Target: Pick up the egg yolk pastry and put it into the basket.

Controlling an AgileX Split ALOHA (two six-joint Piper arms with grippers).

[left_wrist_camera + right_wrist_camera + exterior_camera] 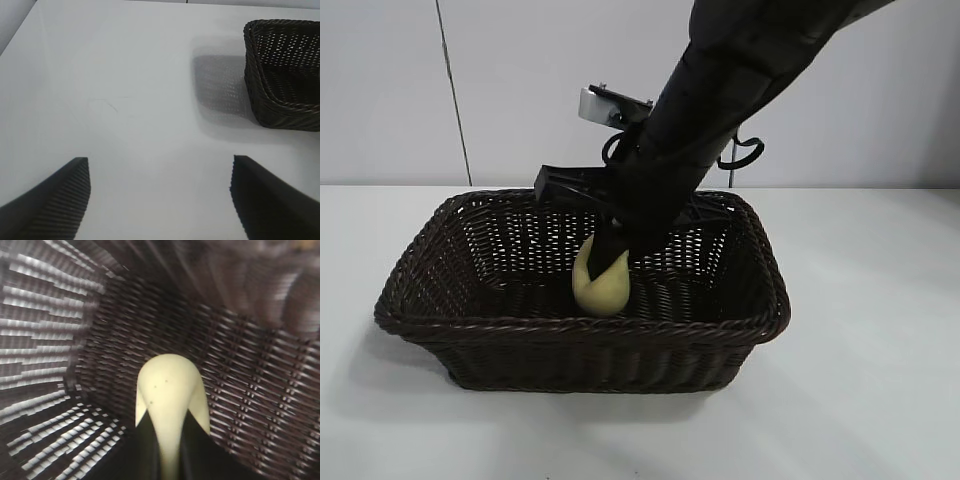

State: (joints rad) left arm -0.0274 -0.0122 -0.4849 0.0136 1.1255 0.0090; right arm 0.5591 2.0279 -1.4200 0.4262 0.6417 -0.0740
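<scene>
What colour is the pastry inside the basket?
Pale yellow; the egg yolk pastry shows best in the right wrist view.

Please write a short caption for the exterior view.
Right gripper lowers the egg yolk pastry inside the basket.

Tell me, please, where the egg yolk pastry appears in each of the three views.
Exterior view: the egg yolk pastry is inside the basket, near its middle, under the right gripper.
Left wrist view: not in it; only a corner of the basket shows.
Right wrist view: low in the middle, between the dark fingers.
Shared landmark: the basket's woven wall.
</scene>
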